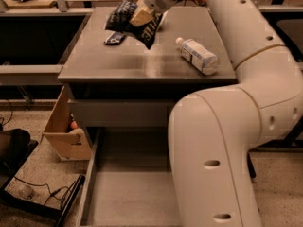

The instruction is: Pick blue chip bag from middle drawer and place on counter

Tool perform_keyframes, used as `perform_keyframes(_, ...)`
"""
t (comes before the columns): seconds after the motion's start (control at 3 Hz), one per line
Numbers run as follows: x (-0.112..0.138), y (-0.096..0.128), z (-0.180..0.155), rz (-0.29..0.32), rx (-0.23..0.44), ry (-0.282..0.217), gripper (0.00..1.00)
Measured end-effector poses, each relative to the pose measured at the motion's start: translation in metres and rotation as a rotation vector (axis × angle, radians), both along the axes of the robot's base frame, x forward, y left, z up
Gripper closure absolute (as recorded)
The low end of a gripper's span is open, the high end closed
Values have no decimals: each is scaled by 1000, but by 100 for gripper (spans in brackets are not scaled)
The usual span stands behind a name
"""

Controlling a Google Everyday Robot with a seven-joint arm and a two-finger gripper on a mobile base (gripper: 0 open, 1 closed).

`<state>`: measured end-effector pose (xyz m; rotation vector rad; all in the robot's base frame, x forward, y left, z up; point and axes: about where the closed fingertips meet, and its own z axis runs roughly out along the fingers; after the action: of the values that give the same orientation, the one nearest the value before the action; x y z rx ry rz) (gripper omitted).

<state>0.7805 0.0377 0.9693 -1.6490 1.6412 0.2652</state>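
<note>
My gripper (141,17) is shut on the blue chip bag (124,16), a crinkled navy foil bag with white lettering. It holds the bag above the far left part of the counter (137,63). The bag hangs tilted, just over a small flat dark bar wrapper (114,38). The middle drawer (128,193) stands pulled open below, at the bottom of the view, and its grey floor shows nothing on it. My white arm (236,103) fills the right side and hides the drawer's right part.
A white plastic bottle (198,56) lies on its side on the counter's right part. A cardboard box (64,131) stands on the floor left of the cabinet. Dark gear and cables (28,188) lie at the lower left. Dark bays flank the cabinet.
</note>
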Motion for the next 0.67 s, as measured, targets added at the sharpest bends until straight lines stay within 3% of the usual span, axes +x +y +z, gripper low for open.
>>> perform_keyframes(0.33,14,6,19,-5,46,-58,86)
perform_keyframes(0.67,14,6,19,-4,46,-58,55)
